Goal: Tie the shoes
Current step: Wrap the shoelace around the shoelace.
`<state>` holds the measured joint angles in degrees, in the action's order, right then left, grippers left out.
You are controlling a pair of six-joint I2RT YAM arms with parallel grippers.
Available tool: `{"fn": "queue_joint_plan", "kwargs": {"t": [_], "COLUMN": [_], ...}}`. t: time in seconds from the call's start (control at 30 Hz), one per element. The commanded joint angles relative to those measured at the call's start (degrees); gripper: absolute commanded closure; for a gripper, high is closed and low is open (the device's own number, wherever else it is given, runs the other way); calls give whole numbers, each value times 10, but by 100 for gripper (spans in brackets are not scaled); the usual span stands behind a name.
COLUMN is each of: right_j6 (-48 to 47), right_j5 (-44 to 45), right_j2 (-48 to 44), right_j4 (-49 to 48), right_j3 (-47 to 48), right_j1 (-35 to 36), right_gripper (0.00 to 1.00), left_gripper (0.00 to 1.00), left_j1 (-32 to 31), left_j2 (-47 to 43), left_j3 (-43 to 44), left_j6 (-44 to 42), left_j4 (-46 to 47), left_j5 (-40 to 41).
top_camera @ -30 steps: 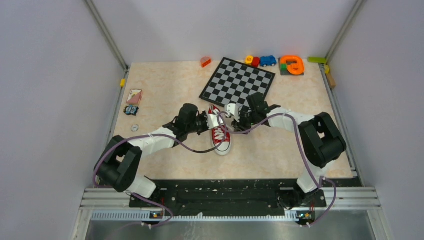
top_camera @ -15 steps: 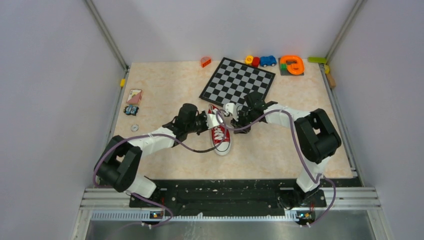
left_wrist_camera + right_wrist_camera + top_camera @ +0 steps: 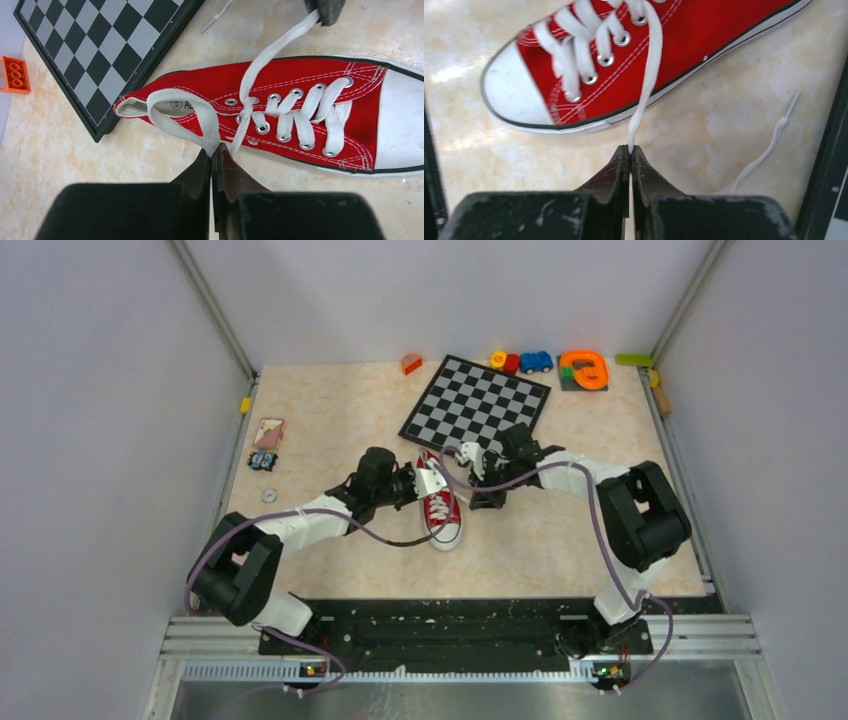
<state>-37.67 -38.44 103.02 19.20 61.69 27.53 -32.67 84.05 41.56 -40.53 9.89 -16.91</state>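
While the red sneaker (image 3: 441, 512) lies on its sole near the middle of the tabletop (image 3: 330, 420), toe toward the arm bases, its white laces run out to both sides. The left pincer (image 3: 214, 152) is clamped on a loop (image 3: 209, 127) of lace, the right pincer (image 3: 630, 150) on a single strand (image 3: 650, 65). A chessboard (image 3: 476, 400) sits just beyond the heel.

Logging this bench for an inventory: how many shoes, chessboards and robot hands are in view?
Shoe: 1
Chessboard: 1
Hands: 2, left hand and right hand, each shut on the lace
Total: 4
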Motion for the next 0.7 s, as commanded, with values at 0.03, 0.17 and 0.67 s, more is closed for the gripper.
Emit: {"fn": "queue_joint_plan", "kwargs": {"t": [0.03, 0.17, 0.67], "right_j6": [87, 161, 479], "right_j5": [-142, -192, -145], "right_j2": [-89, -105, -108], "right_j4": [-68, -104, -513], "right_j3": [-41, -40, -101], "right_j1": [-16, -17, -20], "right_gripper": [100, 100, 100], "left_gripper": [100, 100, 100], "left_j1": [0, 0, 1], "left_j2": [-20, -20, -23], "left_j3": [-1, -4, -16], "left_j6": [-8, -10, -22], "left_j4": [15, 19, 43], "left_j5": [-1, 0, 5]}}
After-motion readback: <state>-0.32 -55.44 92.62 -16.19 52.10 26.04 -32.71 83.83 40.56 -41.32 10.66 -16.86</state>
